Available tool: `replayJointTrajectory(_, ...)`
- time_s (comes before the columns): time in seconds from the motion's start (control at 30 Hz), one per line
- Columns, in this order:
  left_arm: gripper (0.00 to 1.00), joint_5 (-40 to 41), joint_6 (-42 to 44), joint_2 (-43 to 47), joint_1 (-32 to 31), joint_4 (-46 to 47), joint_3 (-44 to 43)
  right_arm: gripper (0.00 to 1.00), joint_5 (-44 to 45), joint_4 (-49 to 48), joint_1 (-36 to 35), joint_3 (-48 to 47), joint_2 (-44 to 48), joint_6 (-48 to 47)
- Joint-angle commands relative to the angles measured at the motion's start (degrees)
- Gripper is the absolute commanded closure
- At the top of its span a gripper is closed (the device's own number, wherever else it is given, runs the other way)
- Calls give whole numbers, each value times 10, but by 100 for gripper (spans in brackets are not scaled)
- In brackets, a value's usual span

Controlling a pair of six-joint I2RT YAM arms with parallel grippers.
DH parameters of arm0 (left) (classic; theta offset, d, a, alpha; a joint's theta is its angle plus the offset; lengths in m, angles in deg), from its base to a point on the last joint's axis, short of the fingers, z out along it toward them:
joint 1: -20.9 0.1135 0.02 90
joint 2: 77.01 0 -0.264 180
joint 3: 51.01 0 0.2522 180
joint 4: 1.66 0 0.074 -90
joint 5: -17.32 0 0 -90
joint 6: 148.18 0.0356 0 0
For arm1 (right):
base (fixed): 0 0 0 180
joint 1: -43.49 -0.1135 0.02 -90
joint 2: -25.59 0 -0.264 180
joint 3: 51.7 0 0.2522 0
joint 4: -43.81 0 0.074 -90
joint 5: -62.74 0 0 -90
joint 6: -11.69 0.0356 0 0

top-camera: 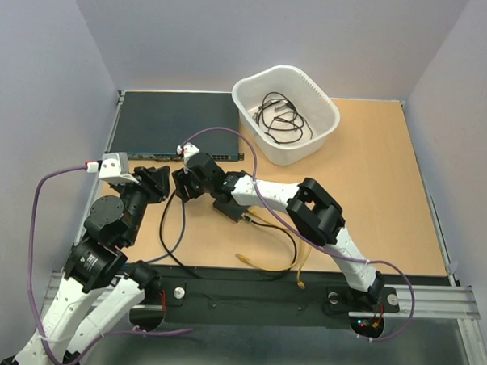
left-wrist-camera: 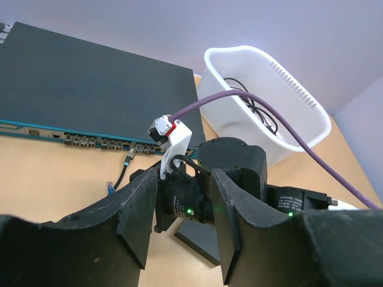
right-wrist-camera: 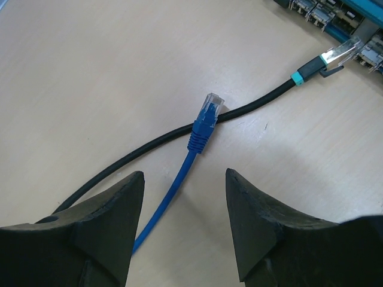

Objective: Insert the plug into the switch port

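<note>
Right hand (right-wrist-camera: 185, 179) spread apart, empty, just above the desk (right-wrist-camera: 90, 72). Beyond its fingertips, blue plug (right-wrist-camera: 207, 113) lying across a black cable (right-wrist-camera: 143, 149). Left hand (left-wrist-camera: 182, 197) apart too, empty. Farther off, small black box (top-camera: 229, 208) under the right arm, switch ports visible.

Robotics lab test cell.
Plain partition walls (top-camera: 274, 38) enclose a wooden table (top-camera: 388, 197) edged by an aluminium mounting rail (top-camera: 440, 303).

- White plastic tub (top-camera: 289, 155) stands at the back middle of the wooden table (top-camera: 389, 181), with loose black cords (top-camera: 283, 119) coiled inside.
- Wide dark rack unit (top-camera: 173, 119) lies flat at the far left, just beside the tub.
- Yellow cable (top-camera: 243, 256) lies slack near the front edge.
</note>
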Motion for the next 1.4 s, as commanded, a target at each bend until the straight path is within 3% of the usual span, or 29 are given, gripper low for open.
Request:
replayJointTrajectory(0.0, 48, 7, 7, -2, 4, 12, 3, 38, 0, -14, -4, -24, -23, 8)
replayJointTrajectory(1.37, 48, 9, 4, -2, 4, 9, 3, 39, 0, -14, -42, -33, -46, 7)
